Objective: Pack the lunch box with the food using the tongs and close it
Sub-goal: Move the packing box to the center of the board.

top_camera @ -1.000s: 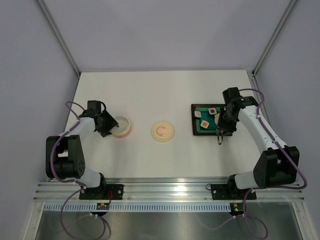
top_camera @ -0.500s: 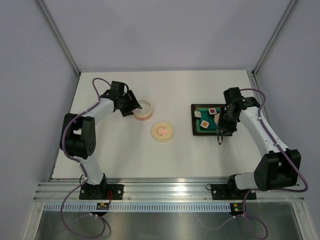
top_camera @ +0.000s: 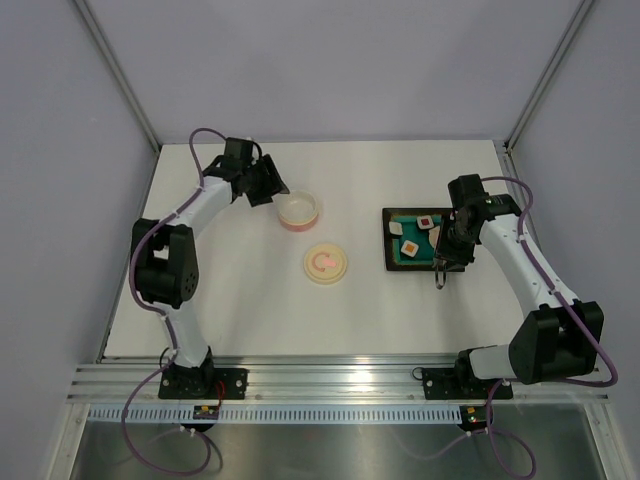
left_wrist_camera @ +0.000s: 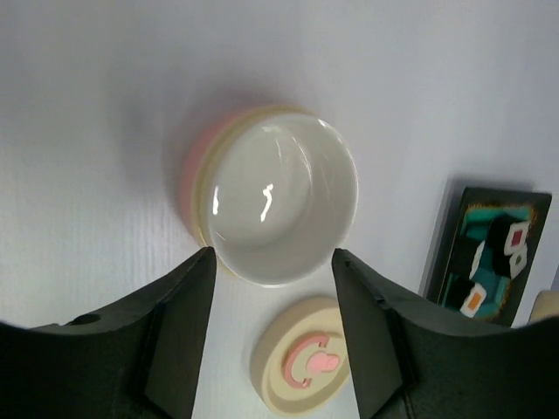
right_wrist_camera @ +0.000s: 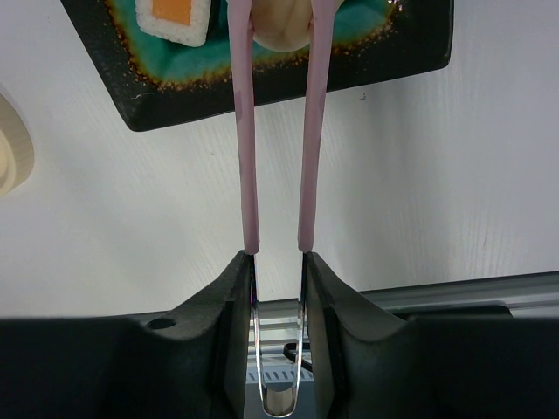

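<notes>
The pale-pink lunch box (top_camera: 299, 211) stands upright on the table with nothing inside, its cream interior in the middle of the left wrist view (left_wrist_camera: 279, 196). My left gripper (top_camera: 270, 189) is open just behind and above it, and its black fingers (left_wrist_camera: 179, 332) do not touch the rim. My right gripper (top_camera: 443, 262) is shut on the pink tongs (right_wrist_camera: 249, 175). The tong tips reach over the tray and straddle the cream oval lump of food (right_wrist_camera: 281, 26). A white square piece with an orange centre (right_wrist_camera: 173, 16) lies beside it.
The cream lid (top_camera: 326, 264) with a pink curl mark lies flat in front of the lunch box. The dark teal-topped tray (top_camera: 386, 240) holds more white square pieces (top_camera: 425, 222). The metal rail (top_camera: 340, 380) runs along the near table edge.
My left arm has swung from the near left to the far middle. The lunch box has moved with it, away and to the right. My right arm and the tongs have stayed still.
</notes>
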`<move>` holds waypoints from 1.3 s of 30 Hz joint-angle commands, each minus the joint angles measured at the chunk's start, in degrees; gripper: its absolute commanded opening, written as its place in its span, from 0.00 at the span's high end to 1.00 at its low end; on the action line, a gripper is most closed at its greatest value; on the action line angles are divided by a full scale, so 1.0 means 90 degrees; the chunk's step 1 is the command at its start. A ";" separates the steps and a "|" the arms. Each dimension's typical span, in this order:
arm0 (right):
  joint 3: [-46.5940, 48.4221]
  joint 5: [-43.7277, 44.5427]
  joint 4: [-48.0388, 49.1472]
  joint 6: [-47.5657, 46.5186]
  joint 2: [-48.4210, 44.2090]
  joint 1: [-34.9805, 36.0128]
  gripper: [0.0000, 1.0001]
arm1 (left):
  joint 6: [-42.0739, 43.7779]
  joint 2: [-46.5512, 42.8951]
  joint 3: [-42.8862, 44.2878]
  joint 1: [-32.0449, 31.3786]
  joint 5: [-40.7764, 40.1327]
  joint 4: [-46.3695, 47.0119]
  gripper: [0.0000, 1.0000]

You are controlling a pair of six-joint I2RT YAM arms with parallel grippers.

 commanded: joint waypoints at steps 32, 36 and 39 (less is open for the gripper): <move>0.1867 -0.0414 0.0140 -0.0004 0.0295 0.0135 1.00 | -0.0857 0.1769 0.0716 -0.0439 0.0534 0.0031 0.60; 0.1848 -0.0394 0.0198 0.0045 0.0365 0.0330 1.00 | -0.0789 0.1203 0.0345 -0.0302 -0.0460 -0.0241 0.58; 0.1672 -0.0404 0.0306 0.0103 0.0345 0.0438 1.00 | -0.0828 0.0764 -0.0007 -0.0068 -0.0949 -0.0476 0.58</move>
